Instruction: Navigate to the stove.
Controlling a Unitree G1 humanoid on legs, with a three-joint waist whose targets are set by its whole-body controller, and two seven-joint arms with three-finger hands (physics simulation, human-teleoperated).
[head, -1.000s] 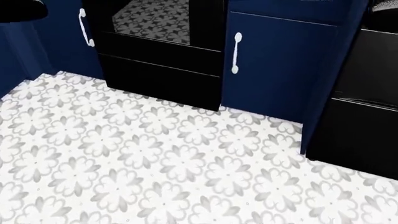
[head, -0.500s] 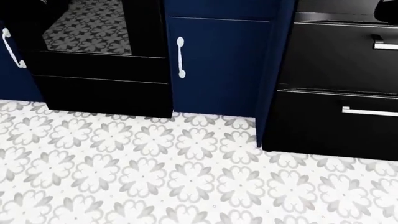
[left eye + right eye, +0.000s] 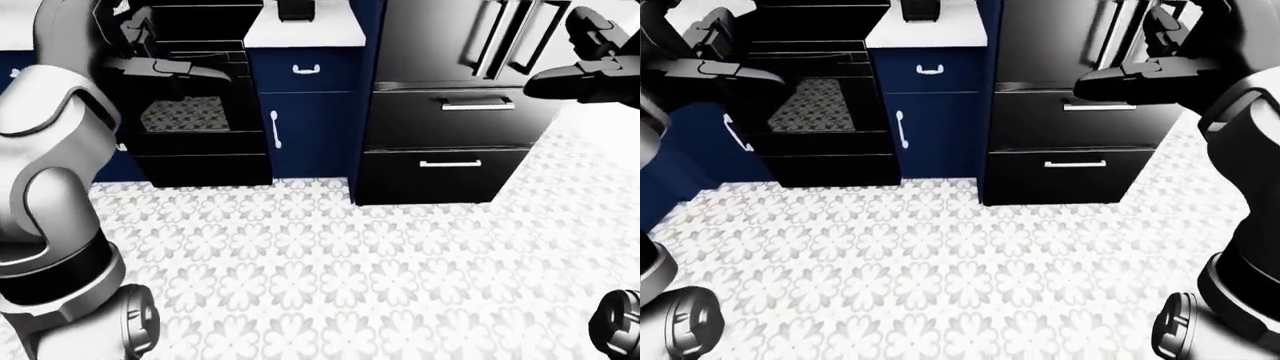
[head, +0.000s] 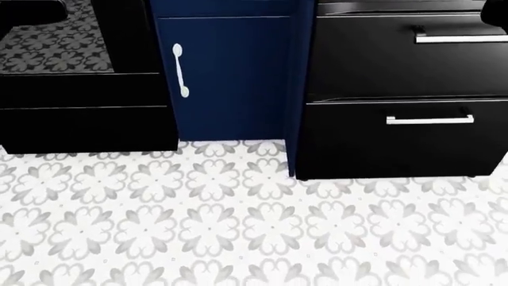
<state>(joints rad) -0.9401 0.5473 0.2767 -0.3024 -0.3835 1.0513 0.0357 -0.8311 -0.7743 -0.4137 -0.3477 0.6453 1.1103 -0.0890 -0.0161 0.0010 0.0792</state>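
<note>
Left hand (image 3: 165, 67) with dark fingers spread, holding nothing, raised just before the glossy black stove with glass oven door (image 3: 195, 120) at upper left of the left-eye view, narrow navy blue cabinet with white handle (image 3: 300, 124), tall black refrigerator with silver drawer handles (image 3: 450, 112), right hand (image 3: 1140, 75) likewise open and empty.

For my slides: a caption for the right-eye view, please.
Both hands raised and empty, the robot faces the black stove, navy cabinet and black fridge.

A narrow navy cabinet (image 3: 305, 135) stands against the wall with a white vertical door handle (image 4: 180, 70) and a small drawer (image 3: 307, 70) above it. To its right rises a black refrigerator (image 3: 455, 82) with two bottom drawers bearing silver bar handles (image 4: 429, 120). A white table top (image 3: 305, 31) caps the cabinet, holding a dark object. The floor (image 3: 340, 270) is white tile with grey floral patterns.
</note>
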